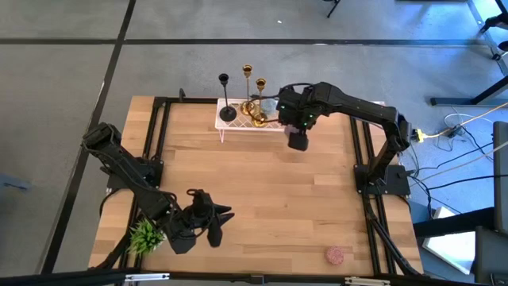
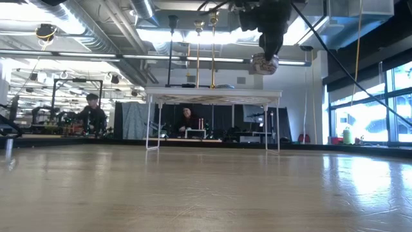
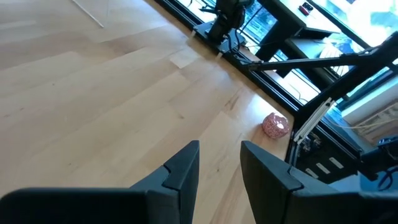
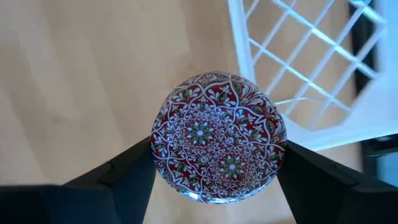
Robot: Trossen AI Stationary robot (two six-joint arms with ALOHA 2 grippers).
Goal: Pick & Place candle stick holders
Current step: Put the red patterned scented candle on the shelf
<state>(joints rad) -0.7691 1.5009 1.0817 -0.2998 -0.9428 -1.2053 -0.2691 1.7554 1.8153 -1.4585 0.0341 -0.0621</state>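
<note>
The right gripper (image 4: pixel 217 174) is held above the table (image 1: pixel 262 206), at the near edge of the white rack (image 1: pixel 238 125) in upper centre of the high view, its jaws clamped on a round red patterned disc (image 4: pixel 219 137). On the rack stand the black holder (image 1: pixel 227 98) and two gold holders (image 1: pixel 252 97). At lower left, beside the plant (image 1: pixel 145 235), the left gripper (image 3: pixel 217 174) is above the table, jaws apart and empty. A round pink tin (image 1: pixel 336 255) lies at lower right.

A small green plant (image 1: pixel 144 235) sits near the front left of the wooden table (image 1: pixel 262 199). A round pink tin (image 1: pixel 336 255) lies front right. A white wire rack (image 1: pixel 238 125) stands at the back edge.
</note>
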